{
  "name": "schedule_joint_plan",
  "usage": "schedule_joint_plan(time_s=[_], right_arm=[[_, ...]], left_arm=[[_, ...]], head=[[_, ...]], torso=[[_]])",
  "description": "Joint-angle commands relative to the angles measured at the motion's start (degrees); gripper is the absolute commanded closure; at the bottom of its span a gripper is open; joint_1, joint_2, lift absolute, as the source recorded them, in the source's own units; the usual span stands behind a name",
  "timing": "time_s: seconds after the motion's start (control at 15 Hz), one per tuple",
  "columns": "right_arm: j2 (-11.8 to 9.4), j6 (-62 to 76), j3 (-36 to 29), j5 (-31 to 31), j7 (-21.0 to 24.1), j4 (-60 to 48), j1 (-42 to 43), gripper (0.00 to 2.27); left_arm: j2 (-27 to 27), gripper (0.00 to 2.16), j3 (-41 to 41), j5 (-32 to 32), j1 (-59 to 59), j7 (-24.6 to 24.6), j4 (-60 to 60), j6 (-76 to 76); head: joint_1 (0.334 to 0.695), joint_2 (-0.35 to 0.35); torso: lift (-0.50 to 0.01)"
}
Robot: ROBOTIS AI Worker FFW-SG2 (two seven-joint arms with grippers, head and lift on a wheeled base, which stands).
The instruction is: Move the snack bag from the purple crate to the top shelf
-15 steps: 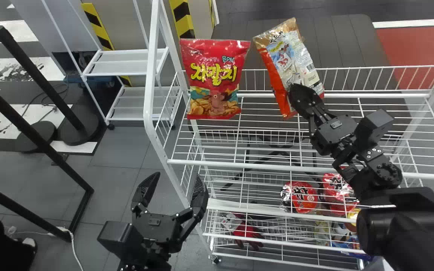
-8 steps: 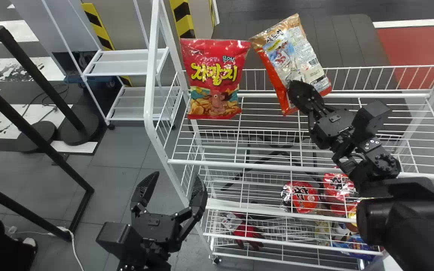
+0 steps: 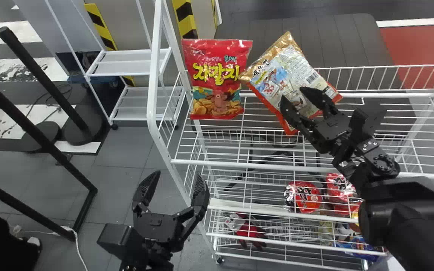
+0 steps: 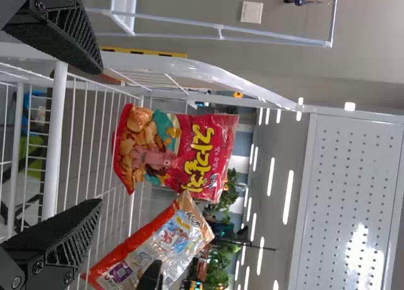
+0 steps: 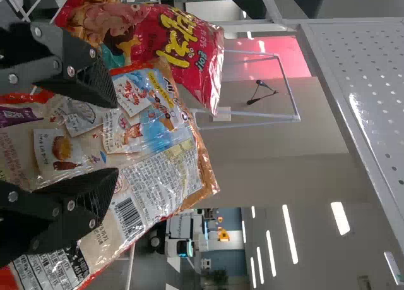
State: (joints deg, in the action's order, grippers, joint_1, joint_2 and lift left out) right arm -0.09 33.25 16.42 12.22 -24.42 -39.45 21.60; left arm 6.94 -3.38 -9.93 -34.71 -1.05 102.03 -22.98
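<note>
Toward two o'clock from the middle of the head view, the snack bag [image 3: 273, 88] leans at a tilt above the upper wire shelf [image 3: 236, 164], its printed side facing out. Just beside it, at twelve o'clock, a red bag [image 3: 217, 71] sits nearly upright. The right gripper [image 3: 293, 93] comes in from four o'clock, its fingers spread in front of the snack bag's lower part. The left gripper [image 3: 178, 174] waits out at seven o'clock, beside the rack, spread wide and holding nothing. Down toward five o'clock I can see two red packets [image 3: 303, 196] on a lower tier, with a red glove [image 3: 250, 230] below, nearer six.

From the left wrist, the left gripper's fingers stand well apart, and past them are both bags, the snack bag slanting. One of the right gripper's dark fingertips [image 4: 150, 276] overlaps it. This view adds a white perforated panel [image 4: 347, 201] overhead and green plants [image 4: 221, 261] behind.

From the right wrist, the snack bag lies close across the right gripper's parted fingers, overlapping the red bag; whether the fingers touch it, I cannot tell. Here its barcode [image 5: 128, 217] comes up large, with ceiling lights [image 5: 290, 233] in the background.
</note>
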Motion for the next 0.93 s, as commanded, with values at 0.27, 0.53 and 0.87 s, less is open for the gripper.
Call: schedule_joint_plan(time_s=[0.27,0.53,0.87], right_arm=[[0.1,4.8,-0.2,1.2,-0.2,-0.9,-1.9,0.23],[0.1,5.6,0.5,-1.0,0.9,-9.2,-6.6,0.18],[0.1,-7.7,0.3,-2.3,3.2,-34.0,-18.0,0.18]], left_arm=[[0.0,0.08,0.0,0.0,0.1,0.0,-0.1,0.1],[0.0,0.08,0.1,0.0,0.6,0.0,-0.4,0.6],[-0.1,0.08,0.6,-0.9,0.3,0.1,1.1,1.3]], head=[[0.695,0.195],[0.695,0.194],[0.695,0.24]], torso=[[0.0],[0.0],[0.0]])
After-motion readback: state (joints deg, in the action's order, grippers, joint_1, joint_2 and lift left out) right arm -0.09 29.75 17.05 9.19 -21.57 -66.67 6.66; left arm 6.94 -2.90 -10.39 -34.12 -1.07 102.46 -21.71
